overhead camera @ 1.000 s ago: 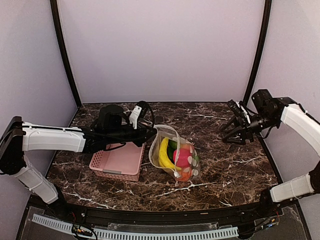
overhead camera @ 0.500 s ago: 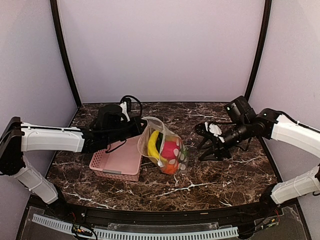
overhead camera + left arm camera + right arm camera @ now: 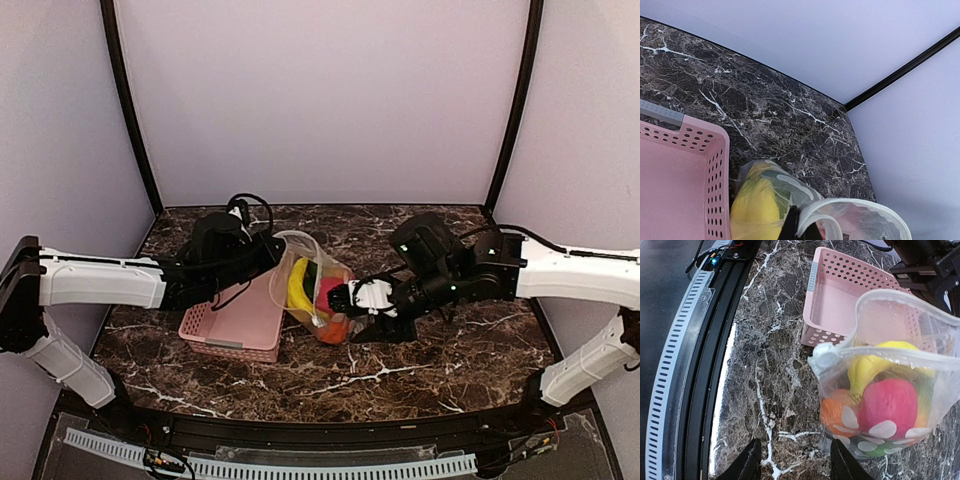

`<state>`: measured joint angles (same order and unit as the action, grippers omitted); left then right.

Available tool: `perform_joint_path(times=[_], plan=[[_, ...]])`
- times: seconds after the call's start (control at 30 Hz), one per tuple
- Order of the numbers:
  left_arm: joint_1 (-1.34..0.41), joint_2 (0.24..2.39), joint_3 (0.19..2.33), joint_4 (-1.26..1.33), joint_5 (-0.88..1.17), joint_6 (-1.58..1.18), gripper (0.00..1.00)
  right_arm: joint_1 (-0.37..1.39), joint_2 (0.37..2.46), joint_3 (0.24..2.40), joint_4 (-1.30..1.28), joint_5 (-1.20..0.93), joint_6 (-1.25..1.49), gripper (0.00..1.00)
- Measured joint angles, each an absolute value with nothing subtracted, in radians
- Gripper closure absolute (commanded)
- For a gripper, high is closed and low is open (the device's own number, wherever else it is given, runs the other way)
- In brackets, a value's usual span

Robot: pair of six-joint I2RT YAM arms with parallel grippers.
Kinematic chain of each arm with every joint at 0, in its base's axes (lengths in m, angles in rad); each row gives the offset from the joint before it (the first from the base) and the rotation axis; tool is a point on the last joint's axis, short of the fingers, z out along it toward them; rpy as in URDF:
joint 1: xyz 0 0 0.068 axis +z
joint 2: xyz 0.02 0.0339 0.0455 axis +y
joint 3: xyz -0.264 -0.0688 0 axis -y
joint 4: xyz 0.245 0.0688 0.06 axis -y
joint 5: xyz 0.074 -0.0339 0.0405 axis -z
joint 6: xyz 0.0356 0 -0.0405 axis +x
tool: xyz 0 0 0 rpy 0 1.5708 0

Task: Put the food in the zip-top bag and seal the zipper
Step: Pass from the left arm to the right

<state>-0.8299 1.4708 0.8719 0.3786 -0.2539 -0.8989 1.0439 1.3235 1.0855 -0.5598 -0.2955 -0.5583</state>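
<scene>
currently left jaws pinch the zip-top bag [image 3: 318, 290]; right jaws gape beside it.

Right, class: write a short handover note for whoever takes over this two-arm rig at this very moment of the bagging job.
Left gripper: shut on the rim of the clear polka-dot zip-top bag.
Right gripper: open, well above the marble table just short of the bag, holding nothing.
Food: yellow toy banana, magenta-red piece, orange piece and green bits are inside the bag; the pink slotted plastic basket sits beside it.
Done: the food in view is bagged.
Left: the press-seal zipper gapes open; press it shut along its length.
</scene>
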Motion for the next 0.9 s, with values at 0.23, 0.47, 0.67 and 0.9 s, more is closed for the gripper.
perform_joint_path(times=[0.23,0.47,0.67,0.9], plan=[[-0.833,1.443,0.835,0.381,-0.283,-0.906,0.99,1.153,1.398,1.117,-0.485,-0.115,-0.519,0.57],[-0.836,1.413,0.829,0.376,-0.304,-0.906,0.99,1.185,1.456,1.135,-0.419,-0.008,-0.511,0.55],[-0.836,1.394,0.82,0.373,-0.316,-0.907,0.99,1.207,1.505,1.135,-0.361,0.084,-0.513,0.6],[-0.836,1.389,0.802,0.373,-0.328,-0.913,0.99,1.208,1.528,1.135,-0.303,0.238,-0.497,0.83]])
